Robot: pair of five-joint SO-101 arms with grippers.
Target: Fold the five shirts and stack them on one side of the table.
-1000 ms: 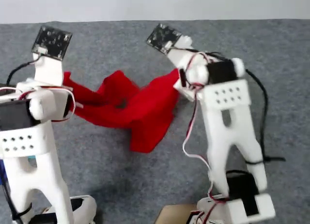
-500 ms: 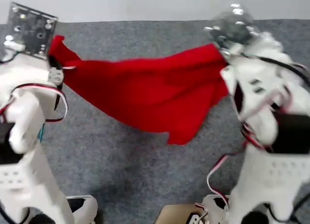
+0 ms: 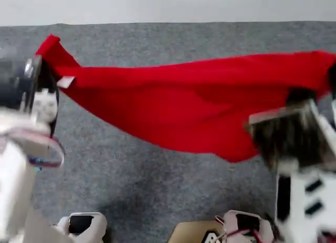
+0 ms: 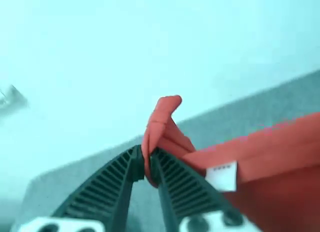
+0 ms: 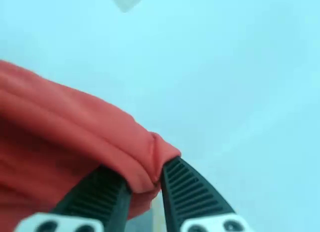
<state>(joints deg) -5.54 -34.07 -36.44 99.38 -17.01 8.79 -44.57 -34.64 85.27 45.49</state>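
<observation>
A: Noticed any shift from a second back?

B: Saw the left claw [image 4: 146, 161] and the right claw [image 5: 145, 176] swung wide apart and raised. Dragged the red shirt [image 3: 178, 106] out of its crumpled heap into one broad span.

A: And at the left claw itself?

B: Found it clenched on a bunched corner of the red shirt, with a twist of cloth poking up past the fingertips. Spotted a white label [image 4: 221, 176] just beside that grip, on the edge of the cloth.

A: Same at the right claw?

B: Found it clamped over a rolled fold at the opposite end, with cloth squeezed between the two ribbed fingers.

A: And outward from there?

B: Traced the top edge stretched nearly straight between the two grips. Followed the lower part down to a rounded sag nearer the right claw's end. Saw it all hung over the grey bench [image 3: 157, 201]. Could not tell whether the lowest fold touched the surface.
</observation>
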